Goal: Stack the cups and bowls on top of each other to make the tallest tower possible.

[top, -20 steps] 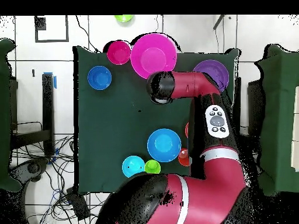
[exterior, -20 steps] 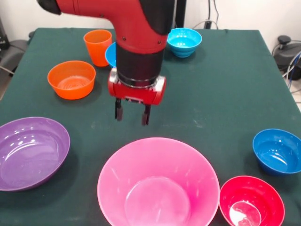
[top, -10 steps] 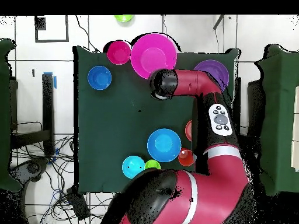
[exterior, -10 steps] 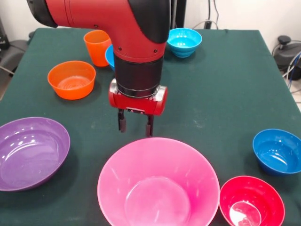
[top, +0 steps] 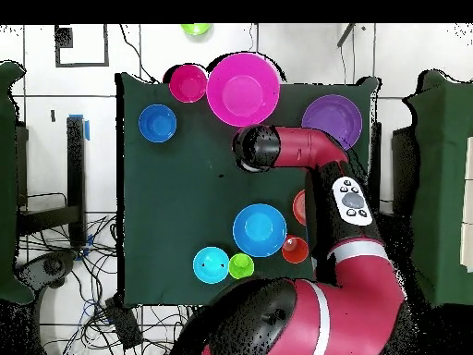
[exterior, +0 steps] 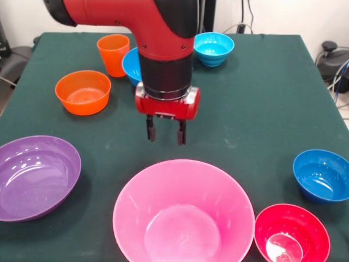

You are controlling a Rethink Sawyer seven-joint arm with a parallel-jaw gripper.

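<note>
One large blue bowl [exterior: 132, 65] half hidden behind arm [exterior: 163, 49]; gripper [exterior: 166, 132] empty.

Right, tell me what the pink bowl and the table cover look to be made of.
The pink bowl: likely glossy hard plastic, since bright reflections glint on its smooth inner wall. The table cover: seemingly dark green cloth or felt, matte, with no shine and faint pale scuffs.

table [exterior: 272, 82]: dark green | wall [exterior: 294, 16]: white | floor [top: 92, 277]: cables

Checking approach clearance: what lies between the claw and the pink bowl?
Only bare green tablecloth shows between the open claw and the pink bowl rim, in the front view.
</note>
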